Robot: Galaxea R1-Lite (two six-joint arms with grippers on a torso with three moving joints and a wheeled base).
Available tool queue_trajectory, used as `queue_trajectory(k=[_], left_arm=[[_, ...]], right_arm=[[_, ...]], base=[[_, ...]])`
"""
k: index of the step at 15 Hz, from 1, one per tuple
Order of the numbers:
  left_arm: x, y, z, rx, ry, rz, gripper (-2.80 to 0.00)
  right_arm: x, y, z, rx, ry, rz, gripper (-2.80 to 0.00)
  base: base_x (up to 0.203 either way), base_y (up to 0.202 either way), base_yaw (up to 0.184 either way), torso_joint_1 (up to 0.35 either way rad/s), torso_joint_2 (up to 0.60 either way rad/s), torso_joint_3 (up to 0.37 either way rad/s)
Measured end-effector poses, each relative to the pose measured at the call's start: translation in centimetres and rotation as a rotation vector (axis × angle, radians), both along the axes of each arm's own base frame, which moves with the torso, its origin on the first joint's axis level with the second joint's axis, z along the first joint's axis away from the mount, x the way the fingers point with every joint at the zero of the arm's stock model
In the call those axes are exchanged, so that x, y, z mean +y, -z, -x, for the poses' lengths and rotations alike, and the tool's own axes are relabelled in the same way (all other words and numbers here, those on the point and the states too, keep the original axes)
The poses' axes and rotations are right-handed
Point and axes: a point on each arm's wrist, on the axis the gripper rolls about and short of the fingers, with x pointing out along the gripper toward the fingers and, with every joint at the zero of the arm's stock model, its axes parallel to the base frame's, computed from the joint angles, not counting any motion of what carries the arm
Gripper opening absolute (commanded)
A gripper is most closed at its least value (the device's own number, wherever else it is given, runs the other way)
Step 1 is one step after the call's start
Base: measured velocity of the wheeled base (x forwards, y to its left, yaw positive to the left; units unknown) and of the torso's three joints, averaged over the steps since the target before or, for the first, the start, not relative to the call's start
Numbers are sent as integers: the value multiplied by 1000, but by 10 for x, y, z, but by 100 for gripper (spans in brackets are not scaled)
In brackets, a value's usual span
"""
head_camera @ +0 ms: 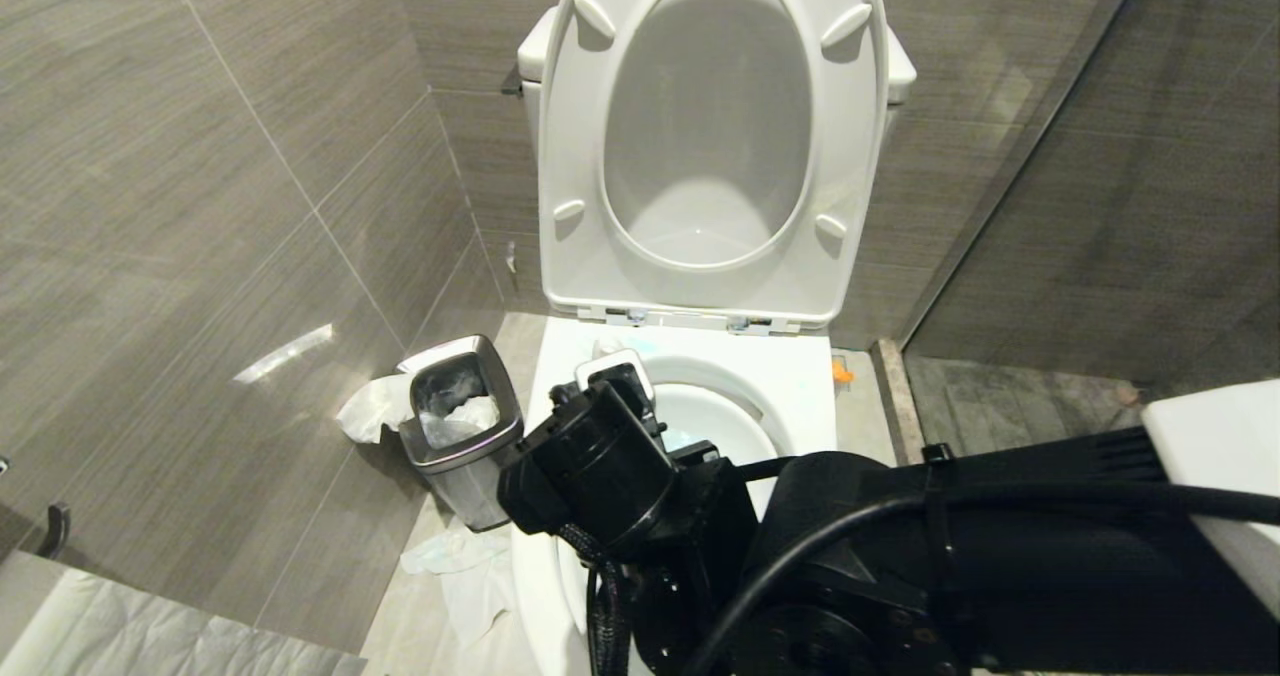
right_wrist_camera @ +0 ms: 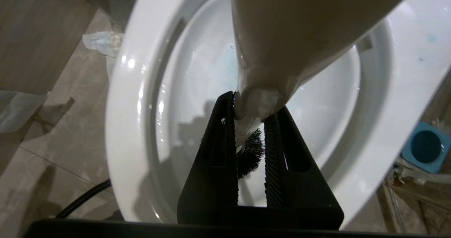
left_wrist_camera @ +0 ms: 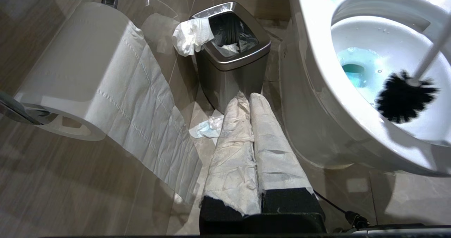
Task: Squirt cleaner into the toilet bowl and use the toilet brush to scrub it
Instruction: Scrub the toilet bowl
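Note:
The white toilet bowl [head_camera: 800, 386] stands open, with blue-tinted water [left_wrist_camera: 356, 69] at its bottom. My right gripper [right_wrist_camera: 255, 106] hangs over the bowl, shut on the white handle [right_wrist_camera: 299, 30] of the toilet brush. Its black bristle head [left_wrist_camera: 403, 97] is down inside the bowl, close to the near inner wall. In the head view the right arm covers most of the bowl, and the right gripper [head_camera: 625, 391] points down into it. My left gripper [left_wrist_camera: 248, 97], its fingers wrapped in white paper, is shut on nothing beside the bowl [left_wrist_camera: 317, 76]. The cleaner is out of view.
A square steel bin [head_camera: 462, 426] with tissue hanging out stands left of the toilet. Crumpled tissue [left_wrist_camera: 208, 129] lies on the floor by it. A paper roll [left_wrist_camera: 70, 72] hangs on the left wall. Seat and lid [head_camera: 710, 136] are raised. The blue brush holder [right_wrist_camera: 426, 146] sits on the floor beside the toilet.

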Motion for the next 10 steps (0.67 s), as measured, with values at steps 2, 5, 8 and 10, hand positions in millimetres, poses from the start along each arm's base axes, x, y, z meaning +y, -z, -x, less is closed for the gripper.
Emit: queue_trajectory(k=[2,5,8,10], left_arm=[[0,0,0,0,0,0,-280],[0,0,0,0,1,0,-280],[0,0,0,0,0,0,-280],[0,0,0,0,0,0,-280]], right_arm=[[-18,-5,5,-2,32,3,-280],[-41,-14,-4,-11,93,-4,-280],[-59,-20,-22,-27,167,-14,-280],[-63,-21,-35,-41,205,-31,-280]], base=[[0,0,0,0,0,0],[0,0,0,0,0,0],[0,0,0,0,0,0],[0,0,0,0,0,0]])
